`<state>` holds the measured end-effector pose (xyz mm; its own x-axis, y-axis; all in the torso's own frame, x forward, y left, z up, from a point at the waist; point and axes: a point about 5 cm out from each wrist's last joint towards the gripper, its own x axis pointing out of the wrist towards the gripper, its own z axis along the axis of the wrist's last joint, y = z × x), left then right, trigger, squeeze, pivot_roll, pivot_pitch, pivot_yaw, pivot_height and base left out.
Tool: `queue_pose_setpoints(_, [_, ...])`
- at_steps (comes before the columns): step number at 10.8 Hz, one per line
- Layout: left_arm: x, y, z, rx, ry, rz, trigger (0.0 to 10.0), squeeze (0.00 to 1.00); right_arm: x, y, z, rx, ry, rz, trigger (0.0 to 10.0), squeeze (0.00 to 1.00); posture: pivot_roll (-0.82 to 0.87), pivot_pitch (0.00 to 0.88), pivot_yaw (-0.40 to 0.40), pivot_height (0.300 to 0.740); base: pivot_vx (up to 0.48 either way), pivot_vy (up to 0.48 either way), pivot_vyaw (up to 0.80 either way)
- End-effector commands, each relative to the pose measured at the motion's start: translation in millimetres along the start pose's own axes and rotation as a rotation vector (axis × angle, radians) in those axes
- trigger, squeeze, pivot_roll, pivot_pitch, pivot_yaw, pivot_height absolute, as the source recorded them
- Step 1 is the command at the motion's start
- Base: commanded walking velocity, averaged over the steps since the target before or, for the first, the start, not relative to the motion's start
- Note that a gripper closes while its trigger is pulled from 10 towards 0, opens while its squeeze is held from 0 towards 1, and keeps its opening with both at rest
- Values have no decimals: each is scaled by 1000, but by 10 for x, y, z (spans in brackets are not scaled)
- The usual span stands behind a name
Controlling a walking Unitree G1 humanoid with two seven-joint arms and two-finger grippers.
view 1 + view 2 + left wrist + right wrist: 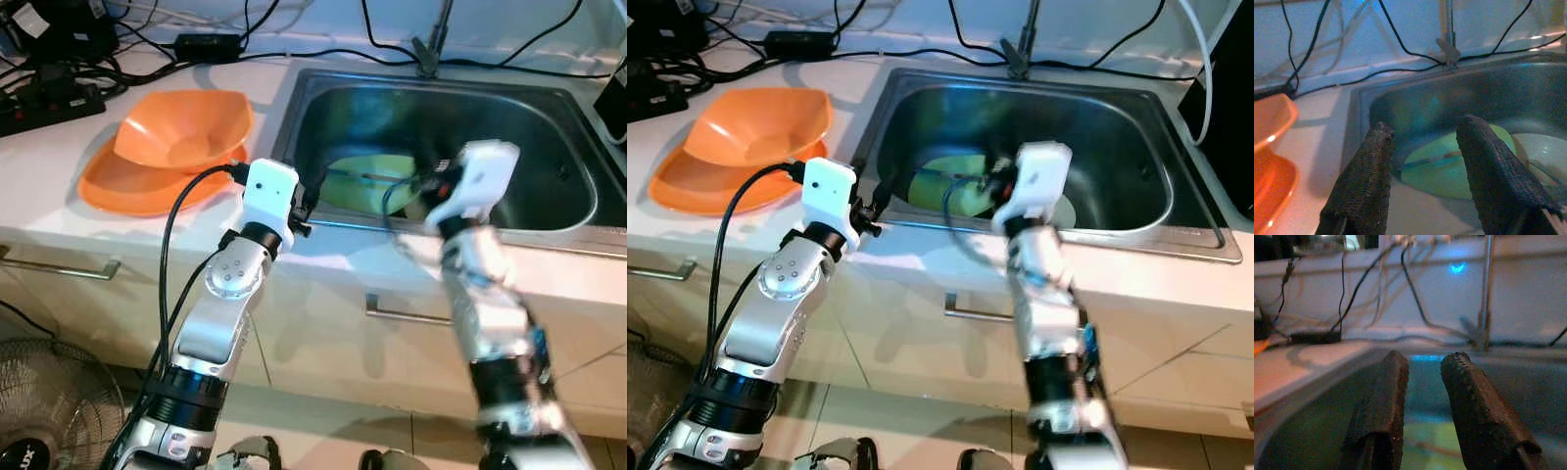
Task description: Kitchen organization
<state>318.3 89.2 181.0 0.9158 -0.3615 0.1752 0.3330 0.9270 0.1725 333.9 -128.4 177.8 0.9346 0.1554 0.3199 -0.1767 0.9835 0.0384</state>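
Both tools reach toward the steel sink (573,211) set in the white table (59,186). The left tool (1425,161) hangs at the sink's near-left rim, fingers apart and empty; the right tool (1422,396) hovers over the basin, fingers parted too. A green plate (1449,169) lies in the basin beside a white plate (1542,152) — orange dishes (167,147) sit stacked on the table to the left.
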Motion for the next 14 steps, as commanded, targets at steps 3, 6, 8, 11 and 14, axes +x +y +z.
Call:
queue_pose_setpoints(3, [25,160,254,149,-102,55,10000,0,-74,138,-70,42,46,10,10000,0,81,76,22,740,0,0,0])
queue_pose_setpoints(6, [32,1003,668,198,-129,374,10000,0,-88,294,-136,81,73,36,10000,0,109,45,33,740,0,0,0])
queue_pose_setpoints(8, [-160,1453,568,152,-5,562,10000,1000,-82,295,-151,83,80,30,10000,0,117,57,35,740,0,0,0])
queue_pose_setpoints(11, [-343,1628,380,-88,147,705,10000,0,-81,282,-176,83,94,24,10000,0,128,71,26,740,0,0,0])
queue_pose_setpoints(14, [-334,1503,258,-306,226,666,10000,0,-79,279,-180,83,98,24,10000,0,126,82,23,740,0,0,0])
